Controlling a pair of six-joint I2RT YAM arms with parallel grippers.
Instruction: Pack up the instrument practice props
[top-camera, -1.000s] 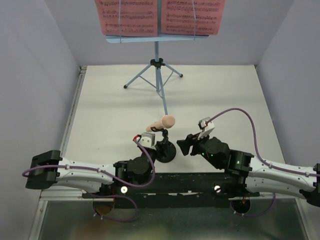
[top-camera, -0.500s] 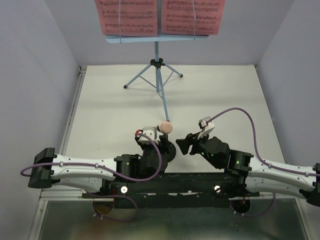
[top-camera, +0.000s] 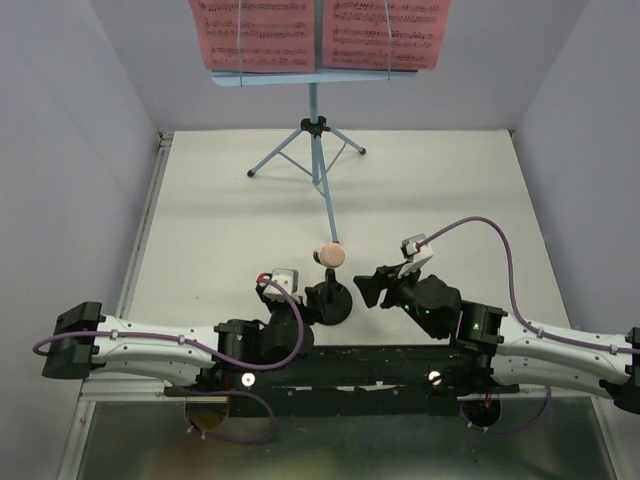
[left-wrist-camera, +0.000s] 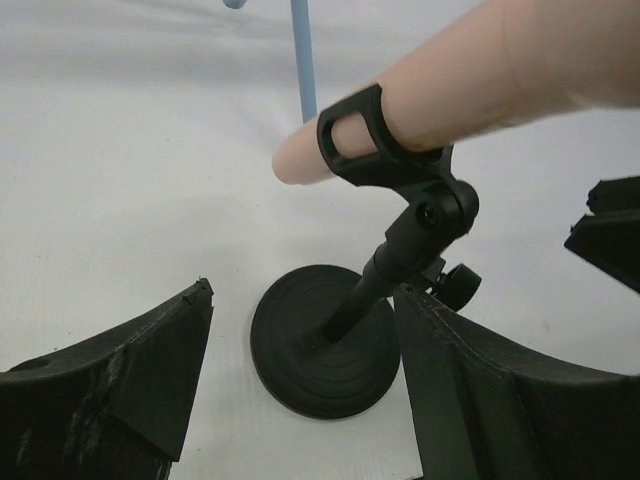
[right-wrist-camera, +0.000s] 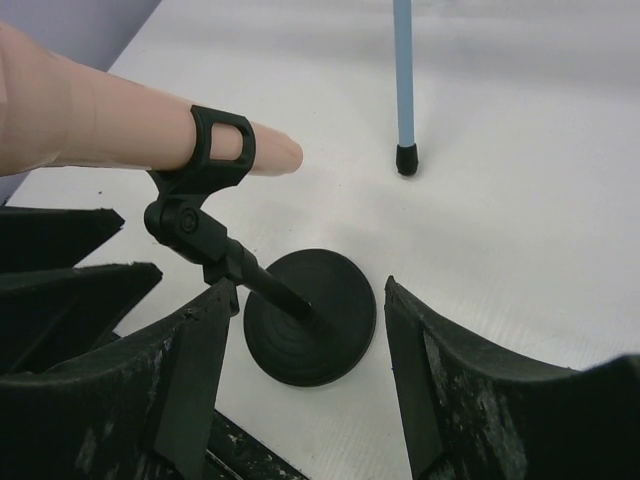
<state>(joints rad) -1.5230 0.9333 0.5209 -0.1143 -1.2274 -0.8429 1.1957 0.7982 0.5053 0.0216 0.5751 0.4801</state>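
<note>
Left arm stretched low, left end effector (top-camera: 305, 300) spread beside one black mic stand (top-camera: 330, 303), near edge of desk (top-camera: 220, 220); one microphone (top-camera: 333, 254) clipped atop. Right end effector (top-camera: 368, 288) spread, empty, just right. Far back: one music stand (top-camera: 315, 130), two pink pages (top-camera: 255, 35).

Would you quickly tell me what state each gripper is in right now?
Left gripper: open, holding nothing; the mic stand sits ungripped between its jaws.
Right gripper: open, holding nothing.

From above, the pink pages (top-camera: 265, 35) run off the top edge, their notes too small to read. Both wrist views cut off the microphone (left-wrist-camera: 480, 80) head. The right one catches just one leg of the music stand (right-wrist-camera: 402, 70).
</note>
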